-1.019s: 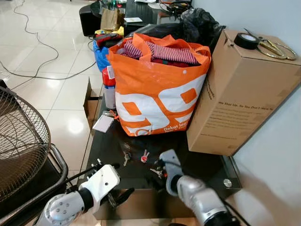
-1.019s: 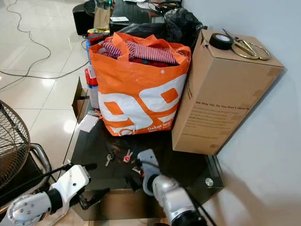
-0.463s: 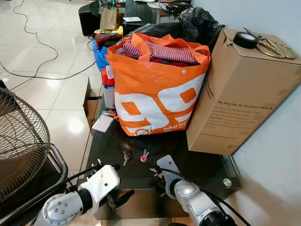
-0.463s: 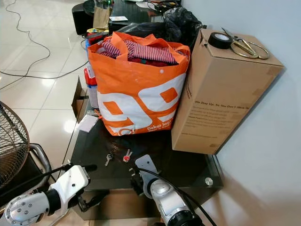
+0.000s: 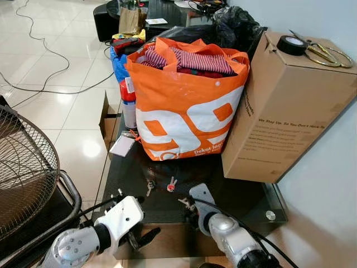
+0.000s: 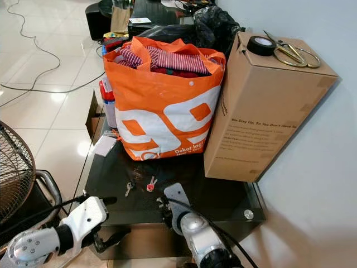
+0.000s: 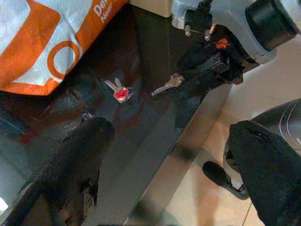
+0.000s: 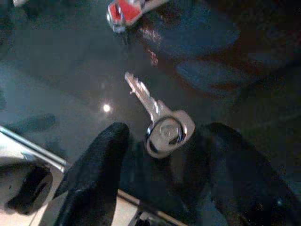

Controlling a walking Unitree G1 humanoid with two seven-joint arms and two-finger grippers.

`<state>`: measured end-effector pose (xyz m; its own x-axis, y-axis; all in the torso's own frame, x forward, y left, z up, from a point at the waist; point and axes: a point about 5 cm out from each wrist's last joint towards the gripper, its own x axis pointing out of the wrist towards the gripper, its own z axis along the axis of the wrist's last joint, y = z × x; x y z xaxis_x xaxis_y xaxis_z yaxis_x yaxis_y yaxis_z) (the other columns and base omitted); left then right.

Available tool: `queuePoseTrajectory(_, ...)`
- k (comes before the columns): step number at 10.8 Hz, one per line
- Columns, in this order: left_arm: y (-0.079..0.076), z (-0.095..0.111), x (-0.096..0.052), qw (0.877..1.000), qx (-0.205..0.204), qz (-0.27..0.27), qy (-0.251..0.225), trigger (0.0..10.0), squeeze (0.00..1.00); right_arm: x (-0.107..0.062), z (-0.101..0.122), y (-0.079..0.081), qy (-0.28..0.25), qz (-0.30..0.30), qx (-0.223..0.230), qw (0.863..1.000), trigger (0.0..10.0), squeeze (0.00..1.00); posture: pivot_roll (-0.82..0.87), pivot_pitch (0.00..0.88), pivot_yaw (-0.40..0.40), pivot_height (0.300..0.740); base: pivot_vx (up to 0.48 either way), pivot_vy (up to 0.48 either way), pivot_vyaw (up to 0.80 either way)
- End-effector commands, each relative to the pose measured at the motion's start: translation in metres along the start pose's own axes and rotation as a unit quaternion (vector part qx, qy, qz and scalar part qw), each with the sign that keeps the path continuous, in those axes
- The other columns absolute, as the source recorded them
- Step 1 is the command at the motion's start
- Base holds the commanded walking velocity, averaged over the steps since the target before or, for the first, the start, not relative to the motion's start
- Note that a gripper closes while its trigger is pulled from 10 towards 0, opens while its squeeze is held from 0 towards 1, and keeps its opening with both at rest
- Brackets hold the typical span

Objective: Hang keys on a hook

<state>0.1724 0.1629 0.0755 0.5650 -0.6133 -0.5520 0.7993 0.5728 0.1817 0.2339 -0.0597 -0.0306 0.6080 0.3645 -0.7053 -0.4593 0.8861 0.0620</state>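
I am reaching my right claw (image 8: 160, 155) down to the small silver key (image 8: 160, 123) lying on the black glass table (image 5: 240, 192), fingers spread either side of its head. I judge pickup is underway; next I must pinch it shut and lift. My left claw (image 7: 169, 174) is hanging released beside the table edge.

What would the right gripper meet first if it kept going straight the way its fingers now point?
Most likely the silver key on the dark glass table: the right gripper has its open fingers either side of the key's head. Past it lies the red-capped key. Height above the glass is unclear.
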Motion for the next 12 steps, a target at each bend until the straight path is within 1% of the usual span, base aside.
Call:
queuePoseTrajectory(1,-0.001,0.002,0.001,1.000,0.006,-0.007,-0.002,10.0,0.00,0.001,0.002,0.004,-0.004,0.003,0.013,1.000,0.0,0.00,-0.07,0.029,-0.051,0.740,0.000,0.000,0.00)
queuePoseTrajectory(4,0.001,0.003,0.003,1.000,0.006,-0.005,-0.005,10.0,0.00,0.003,0.003,0.000,-0.003,0.001,0.017,1.000,0.0,0.00,-0.06,0.019,-0.054,0.740,0.000,0.000,0.00)
queuePoseTrajectory(7,-0.001,0.003,0.003,1.000,0.007,-0.008,-0.004,10.0,0.00,0.003,0.000,0.000,0.004,0.000,0.012,1.000,0.0,0.00,-0.07,0.021,-0.053,0.740,0.000,0.000,0.00)
queuePoseTrajectory(9,-0.003,0.004,0.006,1.000,0.006,-0.011,-0.005,10.0,0.00,0.002,0.000,-0.004,0.008,-0.004,0.007,1.000,0.0,0.00,-0.07,0.018,-0.052,0.740,0.000,0.000,0.00)
queuePoseTrajectory(11,-0.003,0.004,0.006,1.000,0.006,-0.011,-0.005,10.0,0.00,0.002,0.000,-0.004,0.008,-0.004,0.007,1.000,0.0,0.00,-0.07,0.018,-0.052,0.740,0.000,0.000,0.00)
queuePoseTrajectory(12,-0.002,0.006,0.010,1.000,0.007,-0.013,-0.011,10.0,0.00,0.002,0.003,-0.010,0.005,-0.010,0.004,1.000,0.0,0.00,-0.10,0.000,-0.043,0.740,0.000,0.000,0.00)
